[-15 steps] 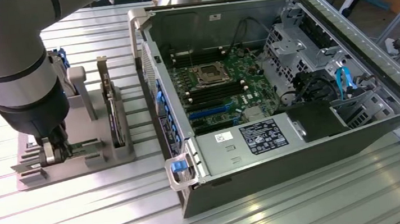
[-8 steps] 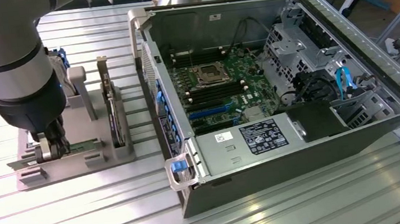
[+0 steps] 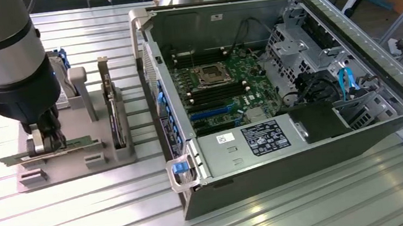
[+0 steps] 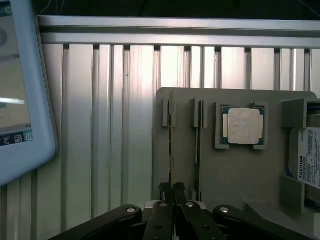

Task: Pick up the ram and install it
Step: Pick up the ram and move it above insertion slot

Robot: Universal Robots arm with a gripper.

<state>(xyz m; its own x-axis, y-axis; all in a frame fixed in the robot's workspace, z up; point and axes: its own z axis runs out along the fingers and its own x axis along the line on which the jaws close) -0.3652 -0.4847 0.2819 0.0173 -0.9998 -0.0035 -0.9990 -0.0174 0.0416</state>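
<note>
- Gripper (image 3: 44, 143) is seen at 9 o'clock in the exterior view, black fingers clenched on the ram (image 3: 76, 145). The jaws are nearly together, with the thin board edge pinched between them.
- The ram is a long, narrow, flat stick, held on edge above the slots of the grey fixture (image 3: 78, 167). It is lifted clear of the slot.
- The fixture is a matte grey block, moulded or printed, with upright ribs and pockets.
- A dark card (image 3: 115, 120) is stood on edge in the next slot, at 3 o'clock of the ram.
- A square silver processor chip (image 4: 243, 126) is seated in a grey pocket. A labelled hard drive (image 4: 306, 157) is set just beside it.
- The table (image 3: 273, 207) is made of shiny ribbed aluminium slats.
- An open computer case (image 3: 343, 22) of bare sheet metal is laid at 3 o'clock of the fixture, with the green motherboard (image 3: 221, 88) exposed.
</note>
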